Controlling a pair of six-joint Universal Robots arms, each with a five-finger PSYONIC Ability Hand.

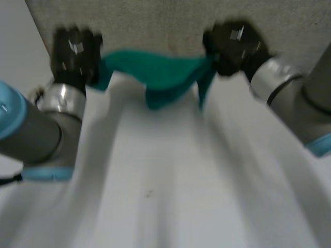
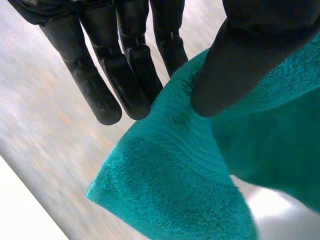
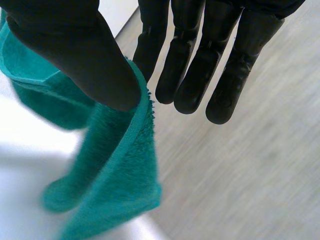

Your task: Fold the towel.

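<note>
Teal terry towel [image 1: 165, 77] hangs over white counter [image 1: 155, 186]; left hand [image 1: 75, 51], right hand [image 1: 235, 46] each pinch one end (thumb against fingers [image 3: 152, 35]); shallow pinch, end could slip.

Grey arms [image 1: 36, 135], light-blue caps [image 1: 10, 111], black left hand [image 1: 75, 51], black right hand [image 1: 235, 44]

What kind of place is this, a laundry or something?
Probably a robotics lab or test bench, not a laundry: a white table, two machine arms with grey joints, and a black left hand and right hand each pinching a teal towel between them.
</note>
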